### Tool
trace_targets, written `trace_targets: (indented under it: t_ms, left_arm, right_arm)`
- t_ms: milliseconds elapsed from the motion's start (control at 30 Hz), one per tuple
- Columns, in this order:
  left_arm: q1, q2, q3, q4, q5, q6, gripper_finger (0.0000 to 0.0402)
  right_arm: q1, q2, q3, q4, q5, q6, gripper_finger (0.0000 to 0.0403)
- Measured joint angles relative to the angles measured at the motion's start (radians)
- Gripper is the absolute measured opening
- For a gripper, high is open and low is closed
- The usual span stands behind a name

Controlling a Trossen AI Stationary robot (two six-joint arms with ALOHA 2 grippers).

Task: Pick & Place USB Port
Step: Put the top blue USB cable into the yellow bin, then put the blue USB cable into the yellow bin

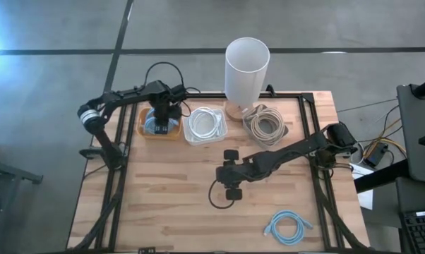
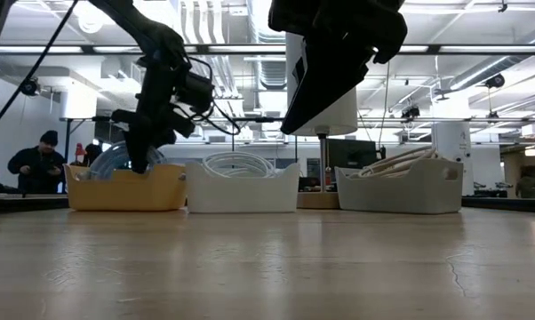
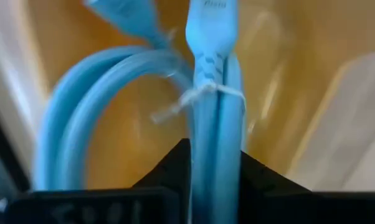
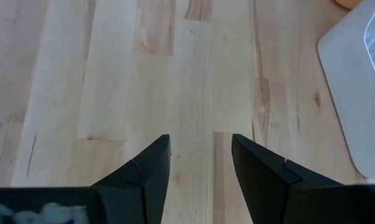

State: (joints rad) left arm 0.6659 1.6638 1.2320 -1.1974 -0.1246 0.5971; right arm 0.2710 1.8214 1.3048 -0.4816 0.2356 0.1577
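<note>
A coiled light-blue cable (image 3: 113, 81), tied with a white twist tie (image 3: 197, 96), lies in the yellow bin (image 1: 143, 127) at the table's far left. My left gripper (image 3: 215, 152) reaches down into that bin (image 2: 125, 188) and is shut on the cable. A second blue cable coil (image 1: 288, 227) rests flat on the table near its near right corner. My right gripper (image 4: 200, 146) hovers open over bare wood at the table's middle (image 1: 230, 173), touching nothing. My left gripper pinches the bundled straight strands of the blue cable (image 3: 215, 134) between its two fingers (image 3: 169, 171), just below the twist tie. It comes from above, pointing down into the bin, with the strands running along the gap. The coil's loop (image 3: 69, 118) is still inside the bin.
A white bin with a white cable (image 1: 205, 125) and a grey bin with a beige cable (image 1: 264, 123) stand in a row beside the yellow one. A tall white cylinder (image 1: 246, 70) stands at the far edge. A person (image 2: 38, 160) is in the room behind.
</note>
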Motion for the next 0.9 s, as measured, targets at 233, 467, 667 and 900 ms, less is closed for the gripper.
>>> trace_targets:
  t_ms: [233, 467, 667, 900]
  left_arm:
    - [-0.001, -0.033, 0.000, -0.001, -0.152, -0.031, 0.0105]
    - [-0.011, -0.123, 0.005, -0.034, -0.300, -0.081, 0.0113]
    - [-0.035, -0.247, 0.010, -0.044, -0.304, -0.144, 0.0112]
    - [-0.096, -0.415, 0.009, -0.013, -0.106, -0.250, 0.0100]
  right_arm:
    - [-0.001, 0.000, 0.000, 0.000, 0.000, 0.000, 0.0169]
    - [-0.001, 0.000, -0.001, 0.000, 0.000, 0.003, 0.0169]
    - [-0.001, 0.000, -0.001, -0.010, -0.001, 0.062, 0.0169]
    - [0.011, -0.020, 0.009, -0.152, -0.019, 0.211, 0.0167]
